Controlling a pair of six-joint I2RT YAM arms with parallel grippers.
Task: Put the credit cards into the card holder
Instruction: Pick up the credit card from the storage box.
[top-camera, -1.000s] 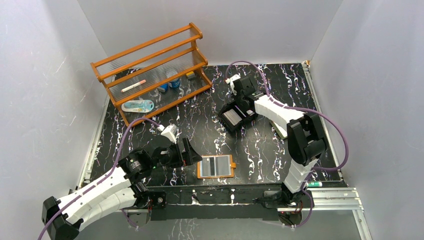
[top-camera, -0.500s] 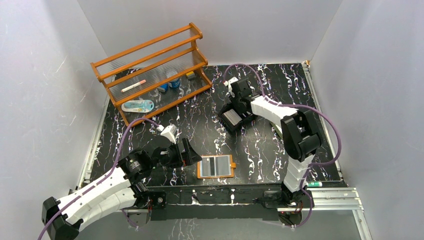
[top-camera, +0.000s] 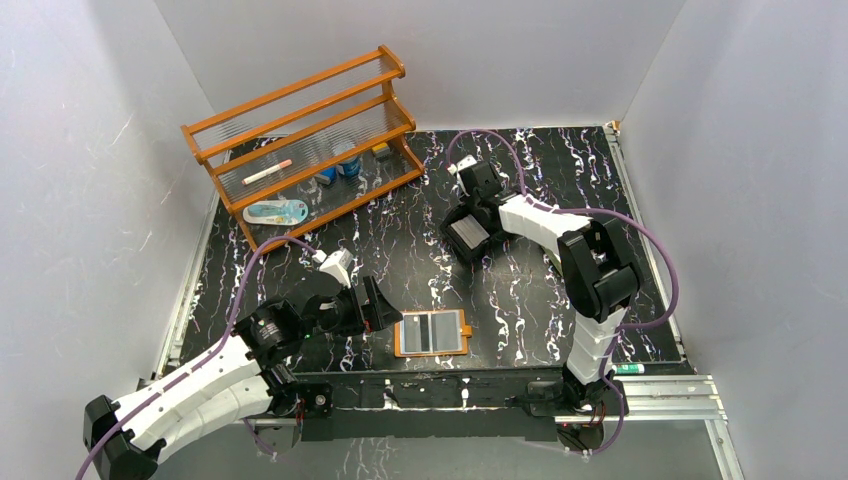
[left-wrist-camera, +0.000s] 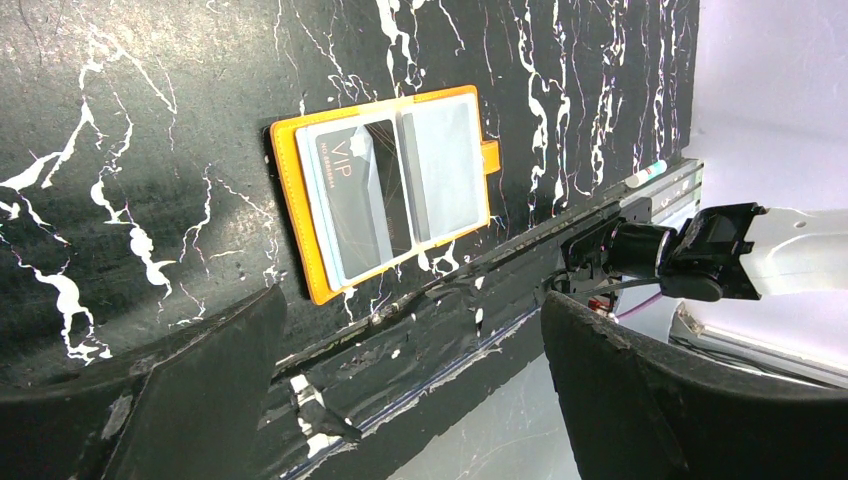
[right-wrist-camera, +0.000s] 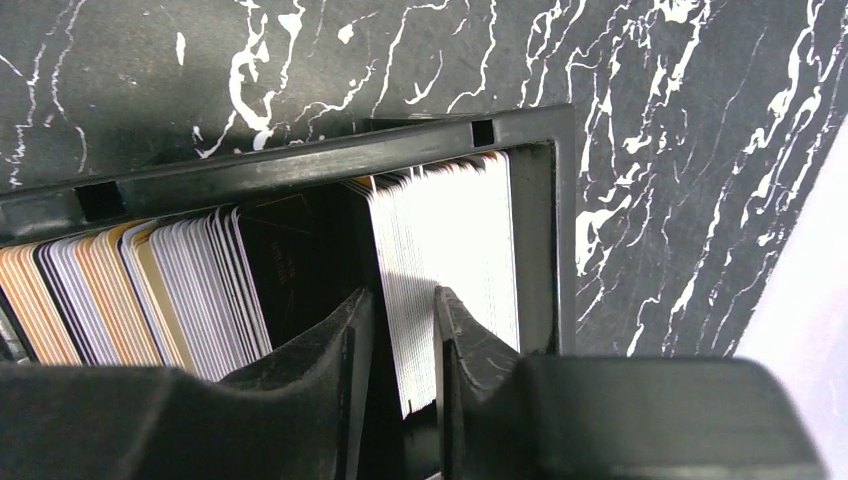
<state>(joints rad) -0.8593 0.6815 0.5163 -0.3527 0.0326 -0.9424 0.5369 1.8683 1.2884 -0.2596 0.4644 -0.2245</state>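
The card holder (top-camera: 432, 334) lies open on the black marbled table near the front edge, orange-tan with clear sleeves; in the left wrist view (left-wrist-camera: 385, 190) a dark VIP card sits in its left sleeve. My left gripper (top-camera: 378, 305) is open and empty just left of it, with its jaws wide apart (left-wrist-camera: 410, 300). The credit cards (right-wrist-camera: 460, 250) stand edge-on in a black tray (right-wrist-camera: 300, 165) at mid-table (top-camera: 462, 245). My right gripper (top-camera: 470, 215) is down in the tray. Its jaws (right-wrist-camera: 403, 300) are narrowly apart and straddle the left few white cards, with a dark gap at the left finger.
An orange wooden rack (top-camera: 300, 140) stands at the back left with a pen and small items on it. A second stack of tan, white and grey cards (right-wrist-camera: 150, 290) fills the tray's left compartment. A green-capped marker (top-camera: 628, 368) lies on the front right rail.
My right gripper has moved a little left and down into the tray over the white cards. The left arm has hardly moved.
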